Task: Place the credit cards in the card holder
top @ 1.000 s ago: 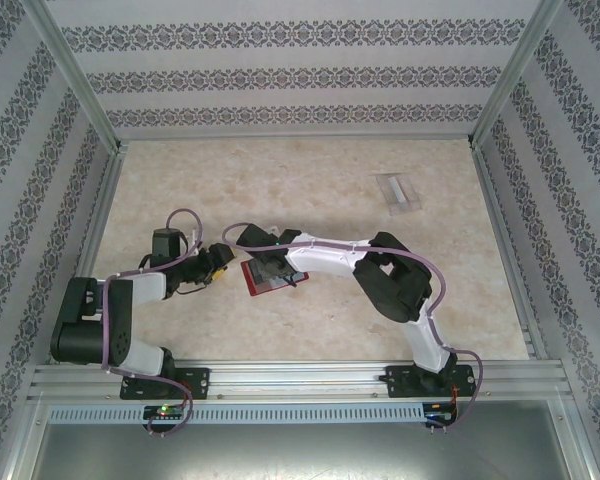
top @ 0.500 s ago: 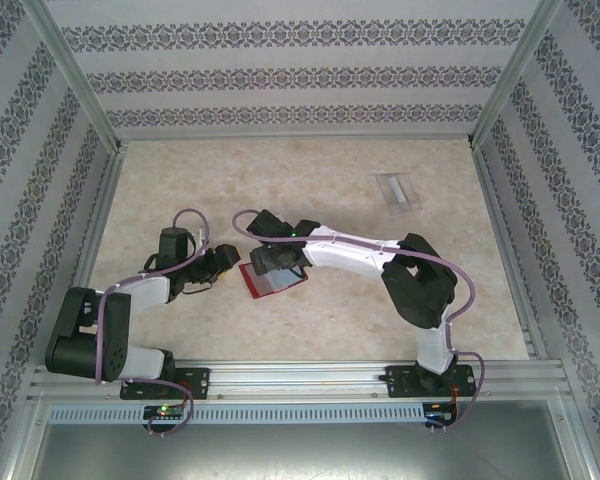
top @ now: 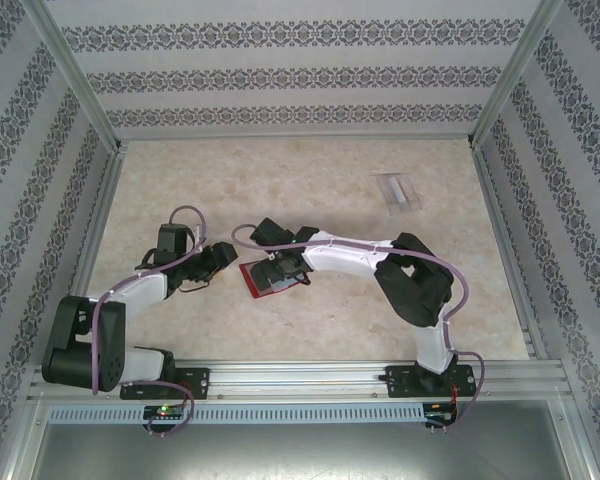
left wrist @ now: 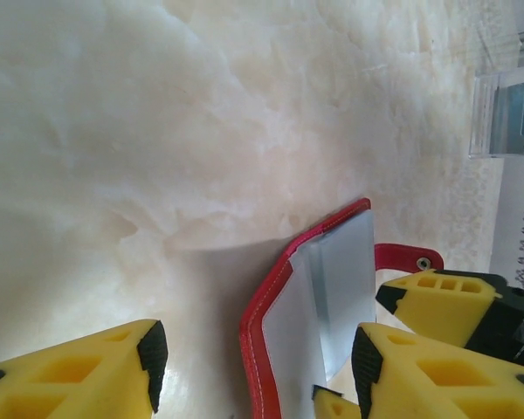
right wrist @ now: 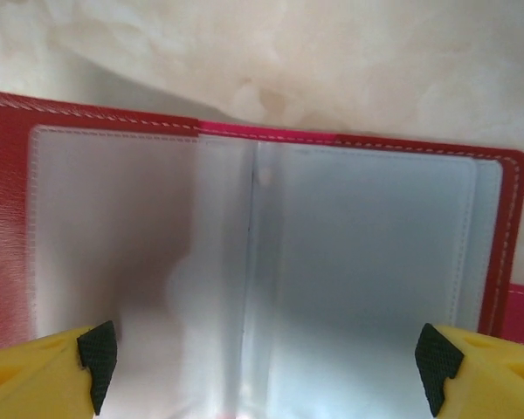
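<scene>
Your right fingers stand released, spread across the card holder, likely to hold it open. Beside it your left fingers, also released, straddle its red edge

High overhead; wrist cameras close; wallet shared

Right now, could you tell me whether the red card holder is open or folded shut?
Open: the card holder shows both bluish-grey inner pockets spread either side of its centre fold.

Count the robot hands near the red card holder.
2: the left hand just left of the card holder; the right hand, open, over it. None appears hidden.
</scene>
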Controlling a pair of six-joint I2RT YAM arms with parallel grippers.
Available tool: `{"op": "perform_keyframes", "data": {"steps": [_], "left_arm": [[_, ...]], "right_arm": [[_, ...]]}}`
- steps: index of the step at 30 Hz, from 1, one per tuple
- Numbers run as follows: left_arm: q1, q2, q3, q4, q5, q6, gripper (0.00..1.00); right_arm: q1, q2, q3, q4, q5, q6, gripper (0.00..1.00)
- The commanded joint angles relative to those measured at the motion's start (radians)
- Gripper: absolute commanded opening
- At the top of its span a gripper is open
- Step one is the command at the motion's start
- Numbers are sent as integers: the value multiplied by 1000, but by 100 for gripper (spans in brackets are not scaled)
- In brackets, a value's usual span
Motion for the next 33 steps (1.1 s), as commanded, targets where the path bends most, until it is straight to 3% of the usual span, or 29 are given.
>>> {"op": "perform_keyframes", "data": {"steps": [1, 8, 24, 29, 33], "left_arm": [[-10, -27, 17, -71, -55, 29, 60], [-9, -30, 25, -88, -73, 38, 61], [-10, -44, 34, -78, -56, 32, 61], [-12, -79, 31, -69, -34, 24, 61], [-24, -141, 65, -159, -72, 52, 63]], "right_arm": [[20, 62, 27, -22, 63, -39, 92], [32, 93, 31, -26, 116, -15, 94], [-16, -180, -47, 4, 123, 25, 98], [-88, -304, -149, 93, 160, 38, 94], [-220, -396, -183, 78, 178, 15, 93]]}}
